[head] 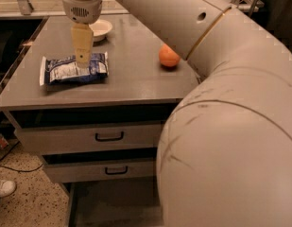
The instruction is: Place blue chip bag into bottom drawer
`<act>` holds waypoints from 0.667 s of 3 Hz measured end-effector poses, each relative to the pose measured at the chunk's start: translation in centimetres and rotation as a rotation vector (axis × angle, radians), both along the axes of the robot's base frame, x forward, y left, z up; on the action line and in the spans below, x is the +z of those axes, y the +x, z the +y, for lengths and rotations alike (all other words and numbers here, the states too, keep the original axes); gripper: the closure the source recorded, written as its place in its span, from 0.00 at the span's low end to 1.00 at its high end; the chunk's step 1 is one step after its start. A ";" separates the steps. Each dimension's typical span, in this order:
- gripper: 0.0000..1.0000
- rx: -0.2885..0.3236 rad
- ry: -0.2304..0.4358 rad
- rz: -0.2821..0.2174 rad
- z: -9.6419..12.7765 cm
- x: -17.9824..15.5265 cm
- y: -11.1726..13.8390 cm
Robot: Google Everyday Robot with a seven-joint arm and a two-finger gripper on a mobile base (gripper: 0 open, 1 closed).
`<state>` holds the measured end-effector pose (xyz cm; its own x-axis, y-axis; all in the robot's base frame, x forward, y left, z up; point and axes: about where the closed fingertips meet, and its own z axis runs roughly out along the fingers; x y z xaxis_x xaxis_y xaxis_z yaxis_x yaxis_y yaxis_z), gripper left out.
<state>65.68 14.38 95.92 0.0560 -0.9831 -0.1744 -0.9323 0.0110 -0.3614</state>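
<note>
The blue chip bag (65,70) lies flat on the left part of the grey cabinet top (131,79). My gripper (81,63) hangs straight down from the white wrist and its tip is well above the middle of the bag. The bottom drawer (112,205) is pulled out at the foot of the cabinet, its flat grey floor showing, with its right part hidden behind my arm.
An orange round fruit (169,56) sits on the right of the top. A white bowl (102,28) stands at the back. Two upper drawers (93,137) show black handles. My thick white arm (230,126) fills the right side. A shoe (4,188) is on the floor at left.
</note>
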 end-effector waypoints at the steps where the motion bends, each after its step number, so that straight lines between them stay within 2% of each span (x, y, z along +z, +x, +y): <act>1: 0.00 0.004 0.001 -0.008 0.3 -0.2 0.3; 2: 0.00 0.037 0.015 0.021 2.7 -1.8 1.4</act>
<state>67.08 17.03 94.16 0.0880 -0.9777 -0.1905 -0.9395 -0.0179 -0.3420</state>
